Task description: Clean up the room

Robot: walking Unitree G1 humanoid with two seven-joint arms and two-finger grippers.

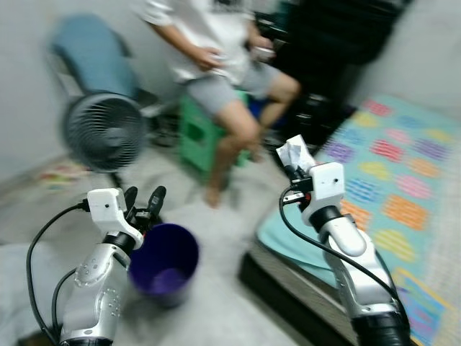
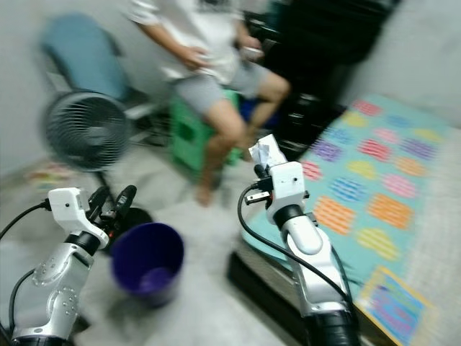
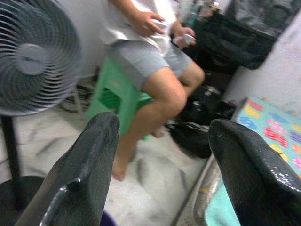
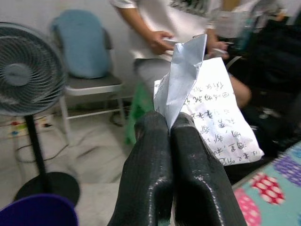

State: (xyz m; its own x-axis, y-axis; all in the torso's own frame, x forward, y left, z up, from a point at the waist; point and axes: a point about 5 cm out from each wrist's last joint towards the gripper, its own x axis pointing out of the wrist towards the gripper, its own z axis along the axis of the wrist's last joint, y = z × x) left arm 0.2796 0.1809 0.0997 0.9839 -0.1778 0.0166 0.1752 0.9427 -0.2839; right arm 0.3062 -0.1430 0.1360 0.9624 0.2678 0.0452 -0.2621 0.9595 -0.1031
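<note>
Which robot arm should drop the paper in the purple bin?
Probably the right: the right gripper is already shut on the paper. The left gripper is open and empty, beside the purple bin.

You face a pale wall (image 1: 29, 108) and a grey mottled floor (image 1: 223, 238). A standing fan (image 1: 104, 132) sits near a blue-backed chair (image 4: 84, 52). A person (image 1: 216, 65) sits on a green stool (image 1: 194, 137). A patterned mattress (image 1: 403, 180) lies on your right.

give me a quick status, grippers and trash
Right gripper shut on crumpled paper, held up over mattress edge. Left gripper open, empty, above purple bin. Person seated beyond, fan beside bin.
</note>
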